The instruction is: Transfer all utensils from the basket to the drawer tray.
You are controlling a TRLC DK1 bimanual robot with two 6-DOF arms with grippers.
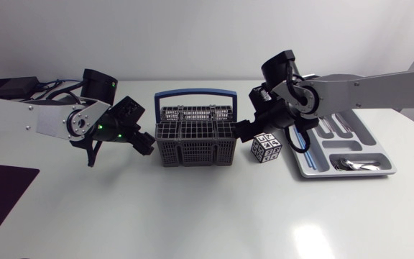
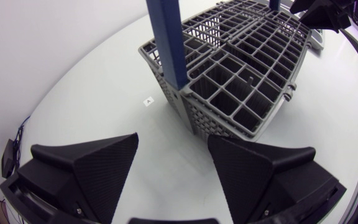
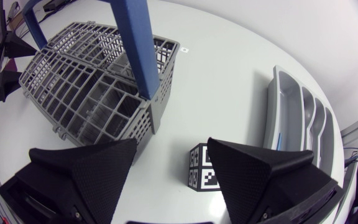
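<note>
grey basket [image 1: 196,140], blue handle [image 1: 195,93], silver tray [image 1: 351,155]

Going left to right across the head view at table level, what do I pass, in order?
Dark mat → left gripper → grey utensil basket → black-and-white marker cube → drawer tray. The right gripper is left out, since it overlaps the gap between basket and cube.

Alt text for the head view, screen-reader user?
A grey utensil basket with a blue handle sits mid-table, the left gripper and right gripper close at either side. Right of it lie a marker cube and a drawer tray holding utensils.
</note>
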